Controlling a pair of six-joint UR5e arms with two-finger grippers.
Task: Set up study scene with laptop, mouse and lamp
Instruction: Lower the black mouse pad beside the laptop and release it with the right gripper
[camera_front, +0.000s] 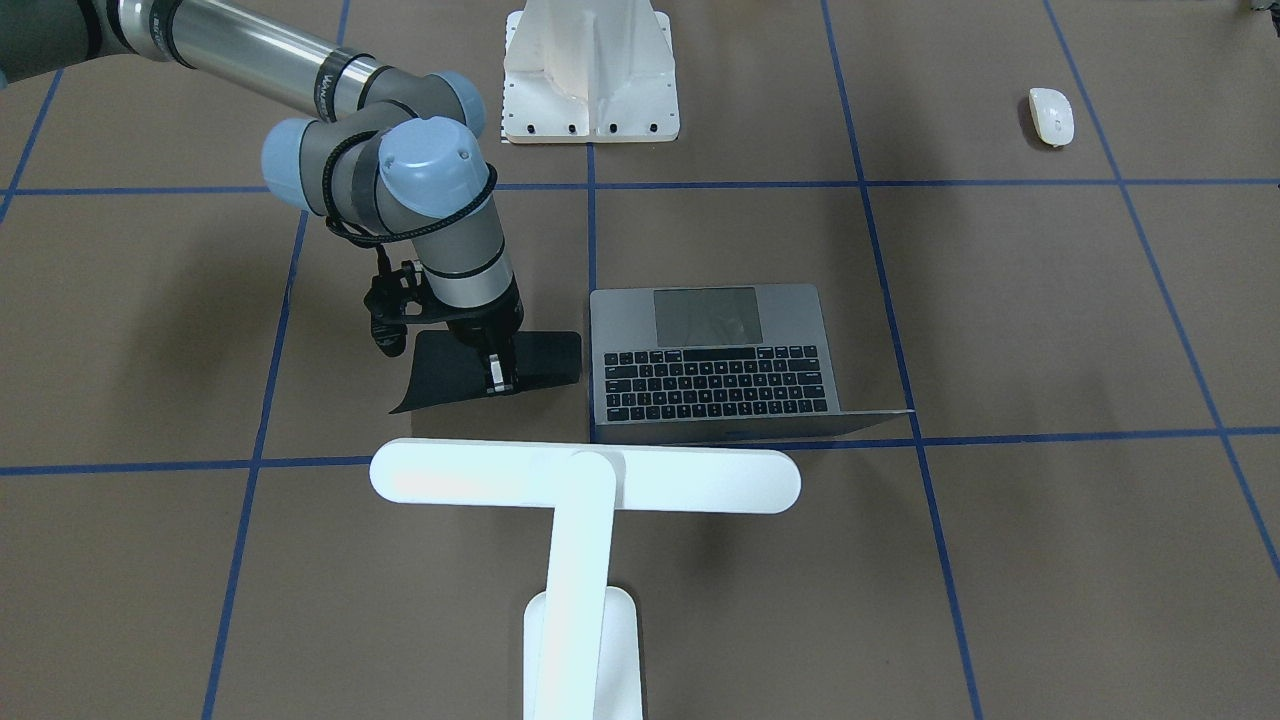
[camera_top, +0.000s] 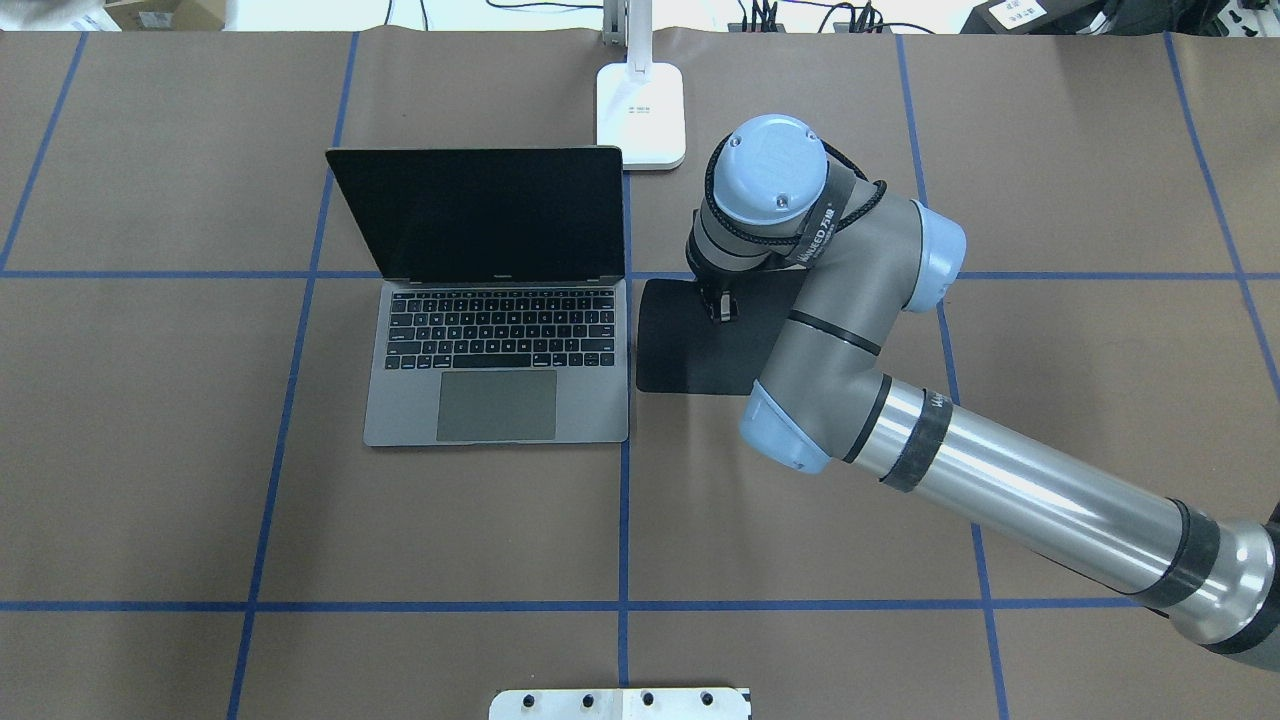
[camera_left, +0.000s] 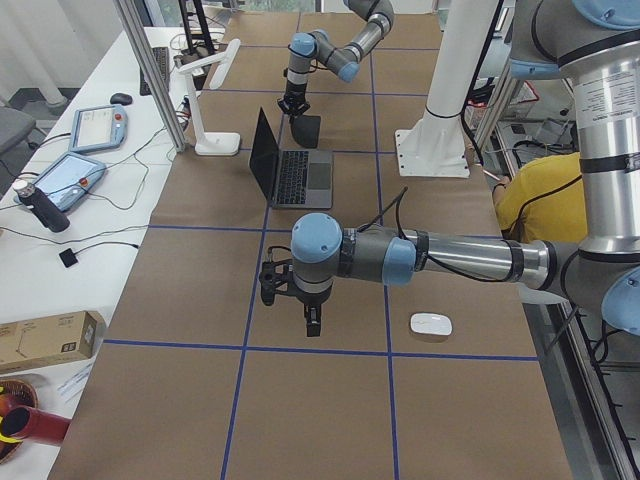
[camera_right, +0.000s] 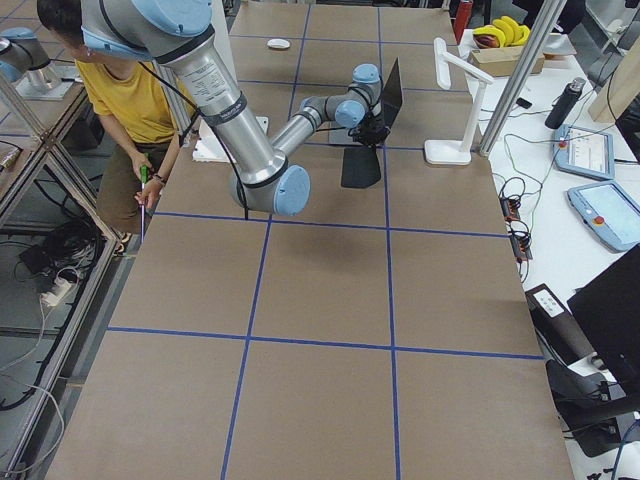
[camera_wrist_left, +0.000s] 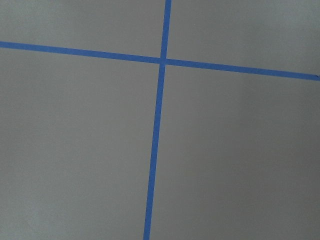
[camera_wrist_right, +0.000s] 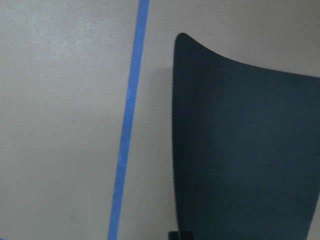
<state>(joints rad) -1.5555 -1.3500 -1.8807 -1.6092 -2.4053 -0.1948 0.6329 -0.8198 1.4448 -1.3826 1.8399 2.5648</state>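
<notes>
Seemingly got only partway: had the laptop (camera_front: 715, 360) open just beside the right gripper (camera_front: 499, 377), the lamp (camera_front: 585, 480) upright just beyond it, clamped its fingers on the lifted edge of the black mat (camera_front: 540, 360), left the mouse (camera_left: 430, 324) unplaced near the left gripper (camera_left: 312, 322), had that one empty, could not tell whether it was open or shut.

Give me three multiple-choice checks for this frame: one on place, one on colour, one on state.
1. Where is the black mat? A on the laptop; B far from it; C beside the laptop.
2. The mouse is: A black; B white; C grey.
3. The right gripper is: A shut on the black mat; B open, empty; C out of view.
Answers: 1 C, it lies close alongside the laptop; 2 B, its shell is plain white; 3 A, it pinches the mat's lifted edge.
</notes>
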